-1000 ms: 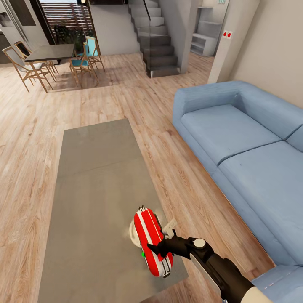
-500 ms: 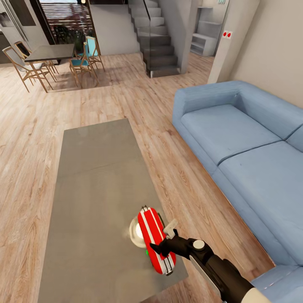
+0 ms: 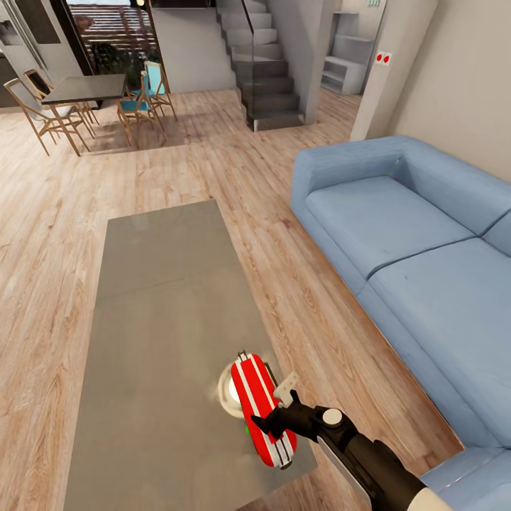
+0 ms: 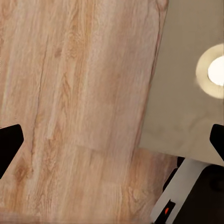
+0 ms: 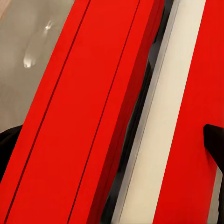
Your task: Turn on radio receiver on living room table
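The bright-red radio receiver (image 3: 260,408) with white stripes stands on its edge near the close right corner of the grey-taupe table (image 3: 156,312). My right gripper (image 3: 264,424) reaches in from the right and its dark fingers touch the radio's near part, beside a small green mark. In the right wrist view the radio (image 5: 93,107) spans the picture, and the gripper (image 5: 112,144) is open with its fingertips wide apart over the red shell. My left gripper (image 4: 112,142) hangs open over the wood floor beside the table's edge (image 4: 186,107), holding nothing.
A light-blue sectional sofa (image 3: 411,241) runs along the right, with a strip of plank floor (image 3: 298,298) between it and the table. Far back stand a dark dining table with wooden chairs (image 3: 81,89) and a staircase (image 3: 262,64).
The radio has slid a little to the right and nearer on the table. My right gripper has moved with it, a bit lower along its near part.
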Robot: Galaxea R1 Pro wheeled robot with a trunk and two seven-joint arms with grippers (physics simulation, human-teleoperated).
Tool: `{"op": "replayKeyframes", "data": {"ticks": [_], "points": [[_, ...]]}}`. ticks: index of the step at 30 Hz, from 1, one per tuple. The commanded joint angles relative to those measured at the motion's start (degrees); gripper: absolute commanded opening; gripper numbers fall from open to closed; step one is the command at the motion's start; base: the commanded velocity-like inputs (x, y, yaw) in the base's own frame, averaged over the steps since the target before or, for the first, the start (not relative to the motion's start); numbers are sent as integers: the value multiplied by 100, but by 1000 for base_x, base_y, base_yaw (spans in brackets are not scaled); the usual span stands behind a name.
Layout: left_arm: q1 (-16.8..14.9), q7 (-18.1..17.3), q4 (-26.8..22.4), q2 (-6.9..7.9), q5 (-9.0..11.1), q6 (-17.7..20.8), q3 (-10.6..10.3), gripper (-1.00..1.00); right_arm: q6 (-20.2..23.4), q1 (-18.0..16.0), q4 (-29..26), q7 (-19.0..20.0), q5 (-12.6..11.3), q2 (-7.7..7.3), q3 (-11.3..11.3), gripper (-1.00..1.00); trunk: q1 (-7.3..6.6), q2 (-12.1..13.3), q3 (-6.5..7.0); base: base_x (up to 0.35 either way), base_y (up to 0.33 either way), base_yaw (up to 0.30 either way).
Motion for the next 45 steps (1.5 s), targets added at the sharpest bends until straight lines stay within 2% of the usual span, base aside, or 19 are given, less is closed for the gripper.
{"op": "replayKeyframes", "data": {"ticks": [1, 4, 8, 14, 17, 18, 19, 24, 28, 35, 40, 42, 45], "points": [[0, 0, 64, 3, -3, -67, 45, 100, 0, -1, 1, 1, -18, 2, 4, -100, 0, 0, 0, 0, 0, 0], [0, 6, 235, 0, -9, -253, 104, 100, -1, 1, 5, 0, -20, 3, 9, -100, 0, 0, 0, 0, 0, 0], [0, 8, 477, 2, -61, -307, 119, 100, -7, 6, 26, -1, -20, 3, 4, -100, 0, 0, 0, 0, 0, 0], [0, 9, 839, -5, -815, -328, 145, 100, -16, 8, 115, -1, -21, 3, 3, -100, 0, 0, 0, 0, 0, 0], [0, 9, 1038, 0, -951, -349, 240, 100, -24, 8, 196, -1, -21, 3, 8, -100, 0, 0, 0, 0, 0, 0], [0, 9, 1135, 4, -980, -397, 292, 100, -25, 8, 219, -1, -21, 3, 9, -100, 0, 0, 0, 0, 0, 0], [0, 9, 1305, 9, -1010, -617, 380, 100, -27, 8, 244, -1, -21, 3, 12, -100, 0, 0, 0, 0, 0, 0], [0, 9, 1488, 1, -1027, -1110, 631, 100, -27, 8, 258, -1, -21, 4, 18, -100, 0, 0, 0, 0, 0, 0], [0, 9, 1551, -1, -1030, -1196, 747, 100, -31, 8, 265, -1, -21, 4, 14, -100, 0, 0, 0, 0, 0, 0], [0, 9, 1595, -2, -1052, -1220, 778, 100, -62, 20, 300, -1, -17, 6, 11, -100, 0, 0, 0, 0, 0, 0], [0, 9, 1630, -21, -1316, -1224, 781, 100, -288, 25, 348, -1, -13, 10, 23, -100, 0, 0, 0, 0, 0, 0], [0, 9, 1816, -14, -1496, -1228, 792, 100, -494, 26, 456, -1, -10, 21, 145, -100, 0, 0, 0, 0, 0, 0], [1, 9, 1966, -4, -1568, -1240, 800, 100, -571, 26, 525, -1, -5, 40, 305, -100, 0, 0, 0, 0, 0, 0]]}}
